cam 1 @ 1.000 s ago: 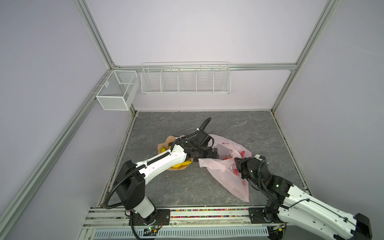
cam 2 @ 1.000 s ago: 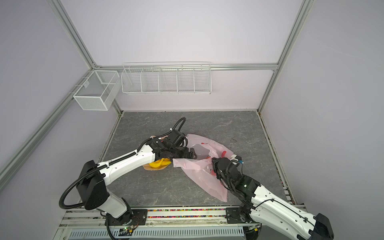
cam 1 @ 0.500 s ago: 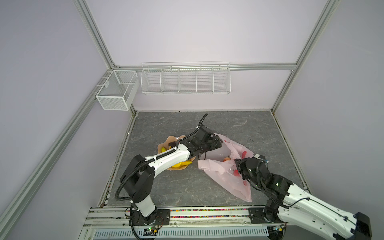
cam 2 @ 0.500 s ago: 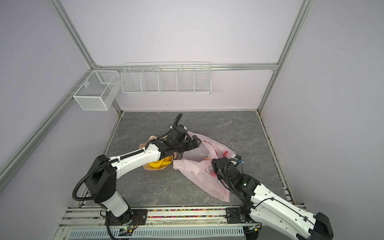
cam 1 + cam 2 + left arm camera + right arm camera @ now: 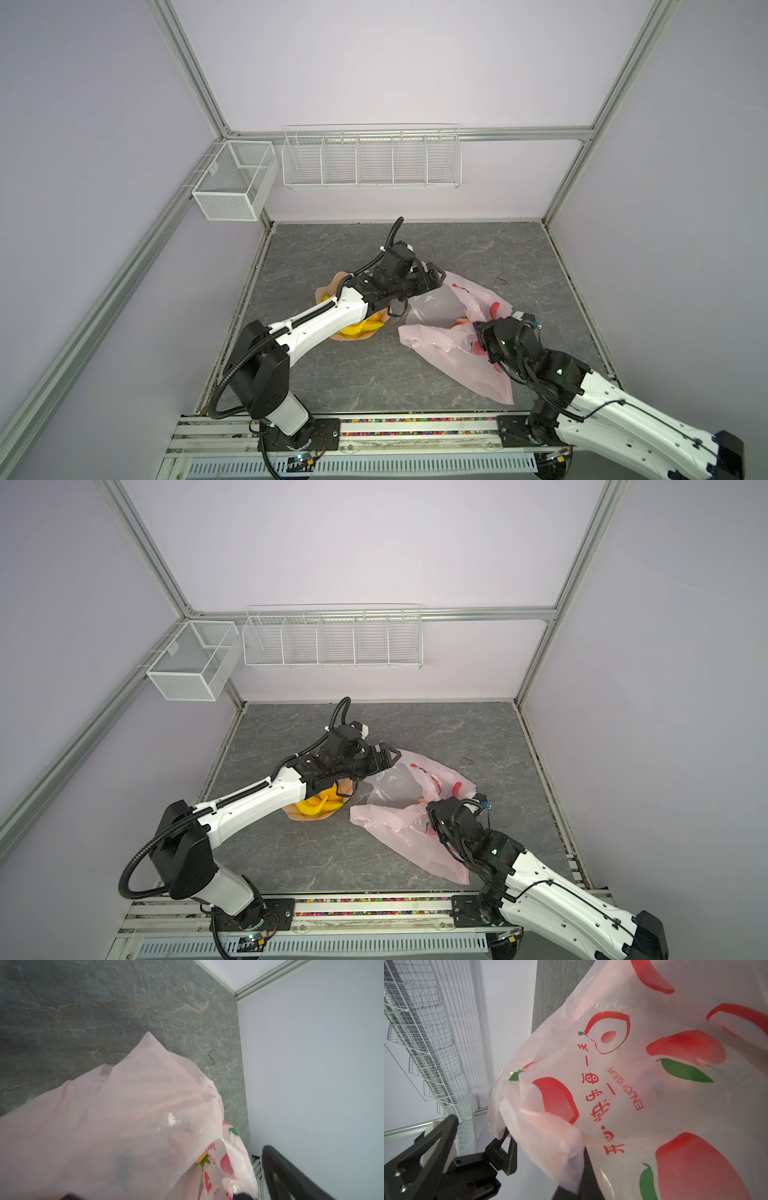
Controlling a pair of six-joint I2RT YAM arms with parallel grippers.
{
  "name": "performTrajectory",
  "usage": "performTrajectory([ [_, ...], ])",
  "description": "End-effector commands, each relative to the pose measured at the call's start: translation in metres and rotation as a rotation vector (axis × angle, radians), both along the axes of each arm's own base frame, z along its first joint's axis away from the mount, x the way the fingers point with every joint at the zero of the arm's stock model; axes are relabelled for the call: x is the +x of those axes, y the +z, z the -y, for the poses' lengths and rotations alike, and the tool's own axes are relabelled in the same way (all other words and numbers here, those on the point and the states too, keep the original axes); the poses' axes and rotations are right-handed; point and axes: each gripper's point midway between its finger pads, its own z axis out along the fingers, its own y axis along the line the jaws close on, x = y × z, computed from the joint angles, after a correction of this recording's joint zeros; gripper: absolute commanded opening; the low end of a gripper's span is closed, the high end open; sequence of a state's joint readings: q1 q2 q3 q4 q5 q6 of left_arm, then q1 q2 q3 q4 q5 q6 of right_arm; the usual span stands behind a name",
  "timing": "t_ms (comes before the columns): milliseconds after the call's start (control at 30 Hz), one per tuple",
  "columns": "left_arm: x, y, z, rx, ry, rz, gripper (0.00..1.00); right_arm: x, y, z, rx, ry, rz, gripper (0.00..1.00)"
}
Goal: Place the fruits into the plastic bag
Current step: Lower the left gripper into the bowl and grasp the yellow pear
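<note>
The right gripper point(image 5: 482, 334) pinches shut on the near rim of the plastic bag point(image 5: 451, 357), lying open-mouthed on the table point(image 5: 332, 374); a tug may tear or slip that thin film; bananas point(image 5: 363, 328) sit in the dish point(image 5: 353, 337) beside it; farther off, the left gripper point(image 5: 432, 277) holds the far rim, helping keep the mouth open.
</note>
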State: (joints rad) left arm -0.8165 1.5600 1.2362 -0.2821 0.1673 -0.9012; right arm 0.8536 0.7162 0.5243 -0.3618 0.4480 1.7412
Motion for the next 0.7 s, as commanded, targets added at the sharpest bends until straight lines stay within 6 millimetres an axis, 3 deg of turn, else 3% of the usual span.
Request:
performTrajectory([
  [0, -0.035, 0.004, -0.024, 0.085, -0.103, -0.05, 0.97, 0.0, 0.007, 0.003, 0.035, -0.027, -0.01, 0.06],
  [167, -0.065, 0.004, -0.075, 0.231, -0.138, -0.086, 0.96, 0.001, 0.008, 0.003, 0.032, -0.025, -0.012, 0.06],
  [400, -0.075, 0.01, -0.177, 0.433, 0.052, -0.099, 0.97, 0.001, 0.009, 0.0, 0.025, -0.013, -0.015, 0.06],
  [533, -0.078, 0.007, -0.208, 0.505, 0.105, -0.126, 0.96, 0.002, 0.01, -0.003, 0.024, -0.002, -0.019, 0.06],
  [667, -0.074, 0.002, -0.212, 0.528, 0.109, -0.128, 0.94, 0.003, 0.012, -0.005, 0.022, 0.005, -0.016, 0.06],
])
